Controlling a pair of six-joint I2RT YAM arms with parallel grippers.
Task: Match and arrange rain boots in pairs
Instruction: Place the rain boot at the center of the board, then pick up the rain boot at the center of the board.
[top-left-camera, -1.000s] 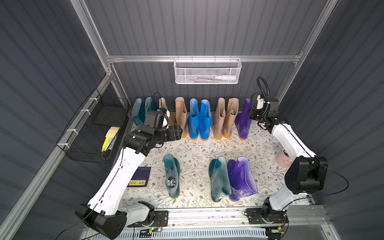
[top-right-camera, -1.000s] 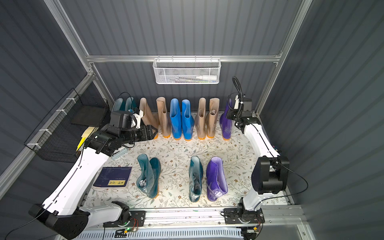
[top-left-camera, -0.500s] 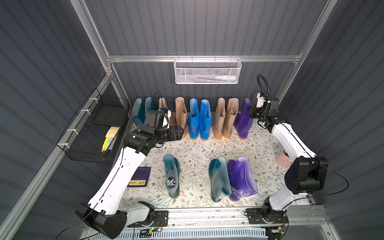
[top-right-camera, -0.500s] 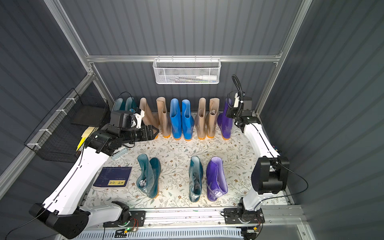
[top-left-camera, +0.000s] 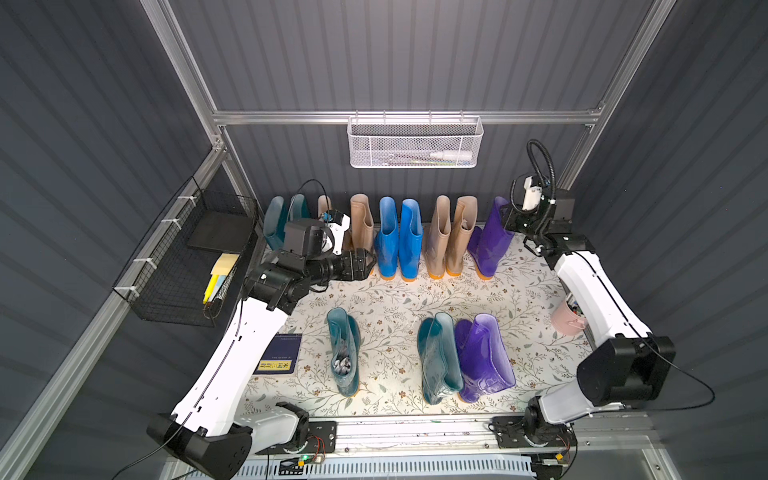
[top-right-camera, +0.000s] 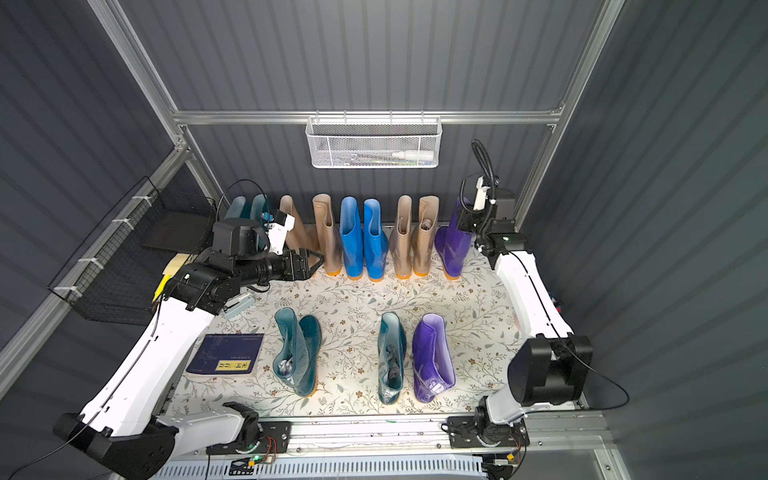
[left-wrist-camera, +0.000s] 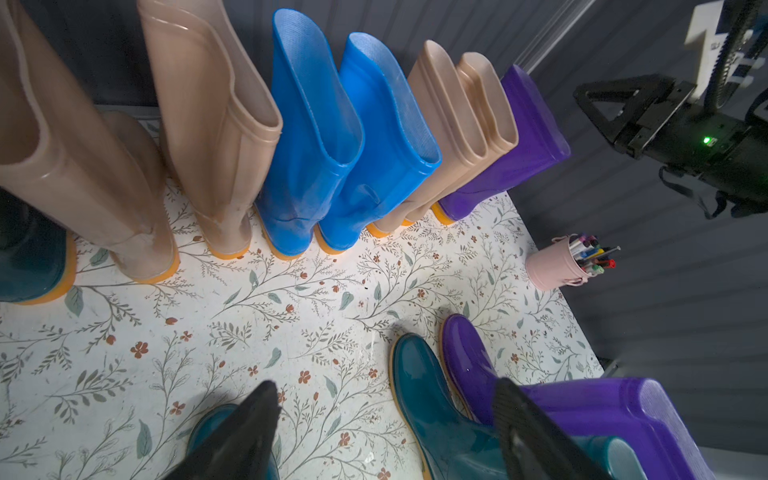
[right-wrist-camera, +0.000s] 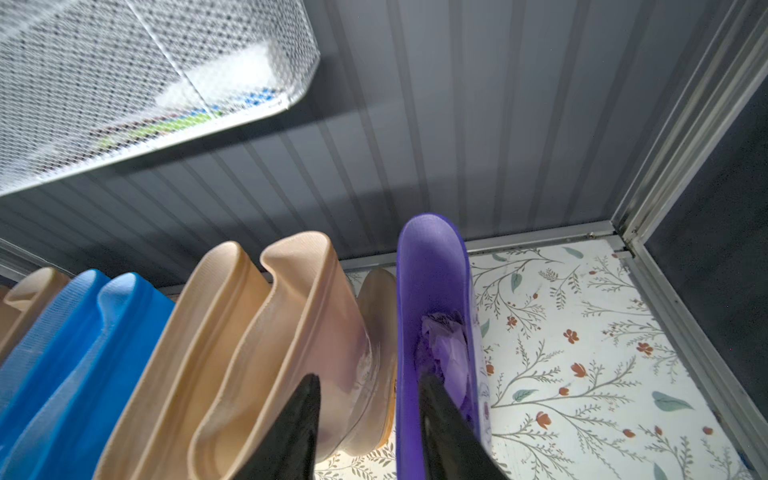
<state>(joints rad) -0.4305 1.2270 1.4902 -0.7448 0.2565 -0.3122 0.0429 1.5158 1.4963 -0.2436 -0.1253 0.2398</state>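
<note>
Rain boots line the back wall in both top views: two dark teal (top-left-camera: 274, 220), two beige (top-left-camera: 360, 224), a bright blue pair (top-left-camera: 399, 237), a beige pair (top-left-camera: 451, 232), and one purple boot (top-left-camera: 490, 245) at the right end. In front stand a teal boot (top-left-camera: 343, 353), another teal boot (top-left-camera: 438, 357) and a purple boot (top-left-camera: 484, 361) beside it. My right gripper (right-wrist-camera: 368, 378) is open at the back purple boot (right-wrist-camera: 432, 266), one finger inside its shaft and one outside. My left gripper (top-left-camera: 368, 264) hangs open and empty by the left beige boots.
A pink cup of markers (top-left-camera: 567, 318) stands at the mat's right edge under my right arm. A black wire basket (top-left-camera: 195, 257) hangs on the left wall, a white mesh basket (top-left-camera: 415, 143) on the back wall. A dark blue booklet (top-left-camera: 280, 353) lies front left.
My right gripper's jaws have parted from a shut grip on the purple boot's shaft wall; the boot stays standing in the row. The left arm has hardly moved.
</note>
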